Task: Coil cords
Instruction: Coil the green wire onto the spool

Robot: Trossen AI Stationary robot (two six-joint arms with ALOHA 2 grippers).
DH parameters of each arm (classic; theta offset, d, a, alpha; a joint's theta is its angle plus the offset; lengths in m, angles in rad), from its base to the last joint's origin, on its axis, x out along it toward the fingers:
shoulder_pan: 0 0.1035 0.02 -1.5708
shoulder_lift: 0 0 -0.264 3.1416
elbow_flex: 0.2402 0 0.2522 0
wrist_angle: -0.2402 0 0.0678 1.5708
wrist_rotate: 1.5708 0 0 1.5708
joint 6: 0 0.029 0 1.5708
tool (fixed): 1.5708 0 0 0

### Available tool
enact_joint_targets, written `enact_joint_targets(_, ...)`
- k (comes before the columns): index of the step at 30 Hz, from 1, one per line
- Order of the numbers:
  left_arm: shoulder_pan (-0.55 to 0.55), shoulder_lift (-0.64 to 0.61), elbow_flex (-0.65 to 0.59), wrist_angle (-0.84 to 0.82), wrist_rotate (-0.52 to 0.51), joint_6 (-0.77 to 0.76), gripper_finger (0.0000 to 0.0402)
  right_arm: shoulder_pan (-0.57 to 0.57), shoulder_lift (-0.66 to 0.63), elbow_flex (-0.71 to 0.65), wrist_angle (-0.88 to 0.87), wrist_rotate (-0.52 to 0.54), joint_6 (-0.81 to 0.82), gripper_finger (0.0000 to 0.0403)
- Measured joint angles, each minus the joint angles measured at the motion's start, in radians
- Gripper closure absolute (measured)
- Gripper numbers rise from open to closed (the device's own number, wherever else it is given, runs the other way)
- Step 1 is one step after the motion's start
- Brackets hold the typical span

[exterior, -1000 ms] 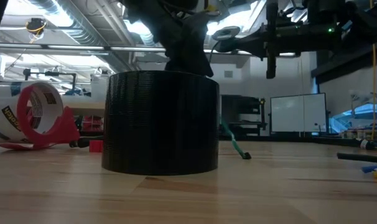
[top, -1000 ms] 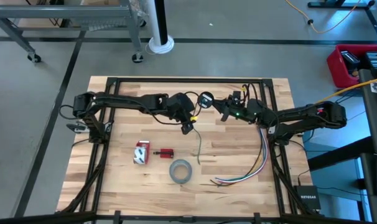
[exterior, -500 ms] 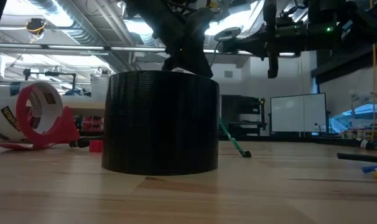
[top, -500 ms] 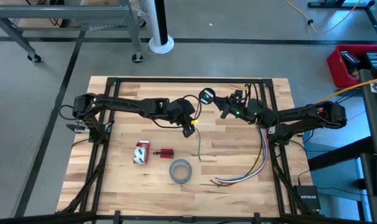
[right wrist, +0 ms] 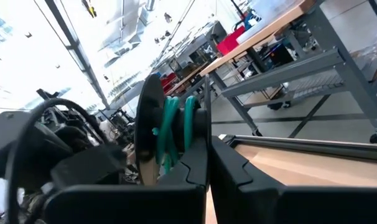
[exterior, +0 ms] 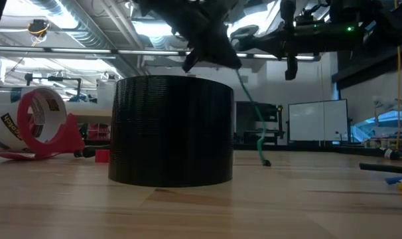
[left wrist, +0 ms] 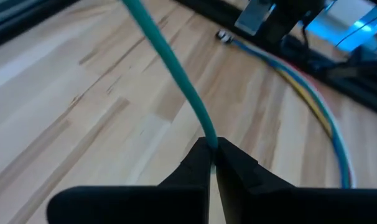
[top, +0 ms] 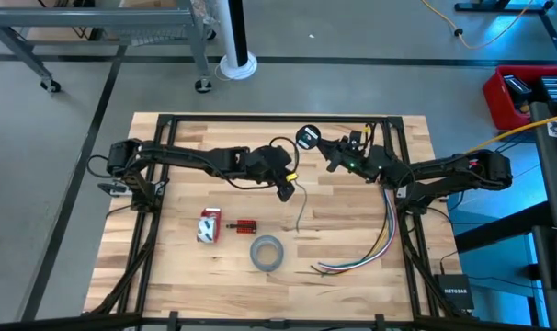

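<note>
Thin teal-green cord; small dark spool

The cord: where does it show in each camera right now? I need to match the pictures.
High view: the cord hangs from the left gripper at table centre.
Low view: slanting down right of the tape roll.
Left wrist view: pinched between the fingertips.
Right wrist view: wound on the disc in the right gripper.
Shared landmark: left gripper.
</note>
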Motion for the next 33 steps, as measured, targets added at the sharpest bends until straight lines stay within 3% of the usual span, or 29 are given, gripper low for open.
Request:
enact_joint_targets(12,-0.002,0.015,0.000,0.071,0.002,-0.033,0.0400,0.000,0.000,0.000,-0.003,0.002,0.000,0.0398)
enact_joint_targets(18,-0.001,0.080,0.000,0.151,0.100,-0.073,0.0401,0.000,0.000,0.000,-0.012,0.000,0.000,0.0398)
enact_joint_targets(33,-0.002,0.083,0.000,0.263,0.172,-0.076,0.0401,0.000,0.000,0.001,-0.140,0.001,0.000,0.0398)
